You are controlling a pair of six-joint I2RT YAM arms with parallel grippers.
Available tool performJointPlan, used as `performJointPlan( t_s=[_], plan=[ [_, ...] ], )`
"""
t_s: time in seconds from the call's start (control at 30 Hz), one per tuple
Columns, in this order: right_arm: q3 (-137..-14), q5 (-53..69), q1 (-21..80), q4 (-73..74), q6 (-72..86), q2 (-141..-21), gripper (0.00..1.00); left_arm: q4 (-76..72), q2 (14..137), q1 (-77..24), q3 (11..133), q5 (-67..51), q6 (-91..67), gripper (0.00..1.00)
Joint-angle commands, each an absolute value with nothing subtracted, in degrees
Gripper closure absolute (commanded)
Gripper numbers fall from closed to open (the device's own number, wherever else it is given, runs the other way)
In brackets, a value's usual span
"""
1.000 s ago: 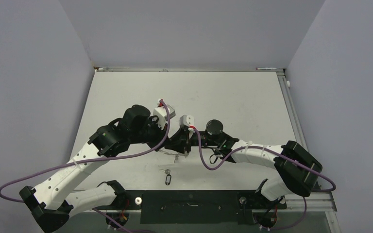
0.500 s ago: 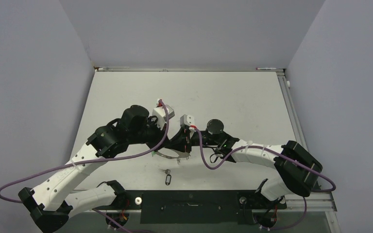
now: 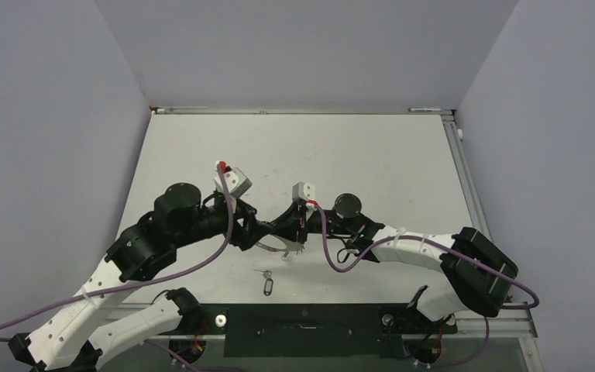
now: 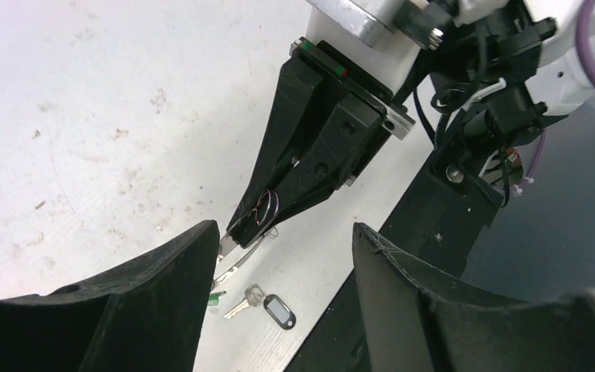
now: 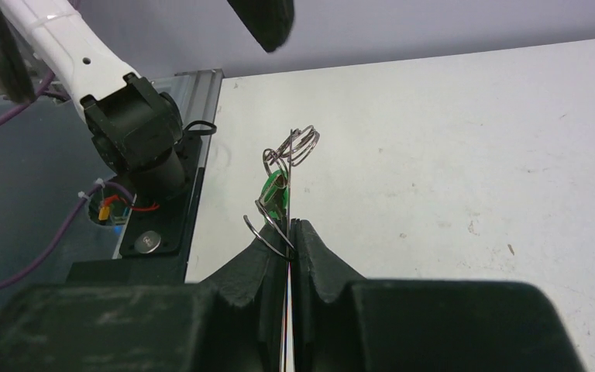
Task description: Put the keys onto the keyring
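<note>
Table (image 3: 372, 163): white, scuffed; both arms meet at centre of the top view.
Left gripper (image 4: 283, 231): fingers spread wide, holding nothing; sits just left of the right gripper in the top view.
Right gripper (image 5: 289, 232): fingers pinched together on the keyring.
Keyring (image 5: 293, 146): flat metal ring with small wire loops on it, held edge-on in the right fingertips, centre of the right wrist view; green tag (image 5: 273, 190) on it.
Key (image 3: 262, 273): lies loose on the table with a black tag (image 3: 268, 287), lower centre of the top view, just below both grippers.

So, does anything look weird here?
Yes. One key with a black tag lies alone on the table.
</note>
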State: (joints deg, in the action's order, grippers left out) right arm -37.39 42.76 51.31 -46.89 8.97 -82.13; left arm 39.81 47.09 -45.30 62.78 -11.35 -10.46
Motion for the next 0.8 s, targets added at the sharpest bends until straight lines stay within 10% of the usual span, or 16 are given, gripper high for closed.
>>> performJointPlan(
  t_s=[0.0,0.77],
  plan=[
    [-37.0,41.4,51.2,-53.3,10.3,-78.0,0.95,28.1,38.5,-45.4,56.5,-12.6,-10.0,0.41],
    [-39.5,29.5,60.6,-43.1,15.6,-71.8,0.95,-3.6,18.4,-45.5,29.3,-24.9,9.4,0.65]
  ],
)
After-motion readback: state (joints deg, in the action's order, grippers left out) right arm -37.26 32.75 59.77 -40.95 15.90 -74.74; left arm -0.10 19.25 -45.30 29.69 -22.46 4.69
